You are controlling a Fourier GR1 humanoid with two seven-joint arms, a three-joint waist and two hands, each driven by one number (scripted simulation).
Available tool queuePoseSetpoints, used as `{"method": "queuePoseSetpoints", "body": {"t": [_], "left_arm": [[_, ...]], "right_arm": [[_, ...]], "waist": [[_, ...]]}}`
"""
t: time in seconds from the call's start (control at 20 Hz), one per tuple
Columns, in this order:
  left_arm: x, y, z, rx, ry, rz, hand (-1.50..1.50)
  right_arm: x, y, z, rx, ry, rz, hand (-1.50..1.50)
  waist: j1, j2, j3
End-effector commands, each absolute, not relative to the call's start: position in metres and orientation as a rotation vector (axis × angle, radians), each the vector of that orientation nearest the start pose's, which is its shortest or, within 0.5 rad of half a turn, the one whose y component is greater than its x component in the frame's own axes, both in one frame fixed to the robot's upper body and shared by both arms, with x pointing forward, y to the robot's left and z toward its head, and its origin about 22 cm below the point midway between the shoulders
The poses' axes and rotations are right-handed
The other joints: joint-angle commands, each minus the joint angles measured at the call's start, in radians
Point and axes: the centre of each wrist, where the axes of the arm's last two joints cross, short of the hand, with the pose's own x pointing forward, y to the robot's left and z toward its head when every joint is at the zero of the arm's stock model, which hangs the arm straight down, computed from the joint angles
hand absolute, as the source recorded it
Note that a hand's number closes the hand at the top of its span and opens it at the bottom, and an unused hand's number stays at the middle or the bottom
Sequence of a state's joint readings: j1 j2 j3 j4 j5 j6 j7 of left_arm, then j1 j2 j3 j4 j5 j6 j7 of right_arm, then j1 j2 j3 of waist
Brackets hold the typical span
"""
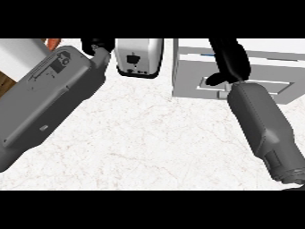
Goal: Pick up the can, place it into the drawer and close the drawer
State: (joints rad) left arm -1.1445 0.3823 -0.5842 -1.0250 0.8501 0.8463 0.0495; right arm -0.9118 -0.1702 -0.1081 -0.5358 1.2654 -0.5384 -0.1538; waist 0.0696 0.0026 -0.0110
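The right hand (229, 60) lay stretched over the white drawer unit (260, 74) at the upper right of the frame, its fingers (215, 80) long and relaxed rather than curled, their tips down near the handle recess on the drawer front (211, 87). Nothing showed inside that hand. The can appeared nowhere in the frame; whether it already sat inside the drawer could not be told, and the drawer looked pushed in, or nearly so.

The left hand (96, 45) showed only as a dark patch at the upper left, cut by the top of the frame and hidden behind its broad grey forearm (49, 96); whether it was released or clenched could not be told. It sat just beside the toaster (138, 58) standing at the top centre of the pale worktop (148, 143).

The likeliest risk seemed to be a slanted push: flat fingers bearing on one side of the front could skew the drawer or slide off the handle, leaving it ajar. A swing of the left forearm could also knock the toaster.
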Motion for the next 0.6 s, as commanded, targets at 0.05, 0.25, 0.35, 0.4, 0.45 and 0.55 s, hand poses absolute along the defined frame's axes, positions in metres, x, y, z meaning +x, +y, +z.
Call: {"method": "queuePoseSetpoints", "body": {"t": [0.05, 0.25, 0.35, 0.4, 0.45, 0.55], "left_arm": [[0.4, 0.11, 0.217, 0.04, -1.711, 0.152, -1.5], [0.401, 0.118, 0.221, 0.061, -1.727, 0.157, -1.5], [0.395, 0.114, 0.225, 0.041, -1.725, 0.148, -1.5], [0.396, 0.118, 0.238, 0.041, -1.73, 0.15, -1.5], [0.397, 0.125, 0.225, 0.044, -1.737, 0.147, -1.5], [0.386, 0.104, 0.214, 0.027, -1.719, 0.148, -1.5]], "right_arm": [[0.442, -0.2, 0.054, -1.309, -1.686, 1.043, -1.5], [0.449, -0.188, 0.063, -1.361, -1.689, 1.016, -1.5], [0.451, -0.191, 0.067, -1.376, -1.686, 1.012, -1.5], [0.454, -0.194, 0.072, -1.389, -1.691, 1.009, -1.5], [0.458, -0.204, 0.082, -1.398, -1.689, 0.998, -1.5], [0.464, -0.213, 0.101, -1.416, -1.695, 0.997, -1.5]], "waist": [[0.009, 0.017, 0.013], [0.006, 0.02, 0.013], [0.025, 0.025, 0.013], [0.027, 0.025, 0.013], [0.031, 0.03, 0.013], [0.031, 0.029, 0.014]]}}
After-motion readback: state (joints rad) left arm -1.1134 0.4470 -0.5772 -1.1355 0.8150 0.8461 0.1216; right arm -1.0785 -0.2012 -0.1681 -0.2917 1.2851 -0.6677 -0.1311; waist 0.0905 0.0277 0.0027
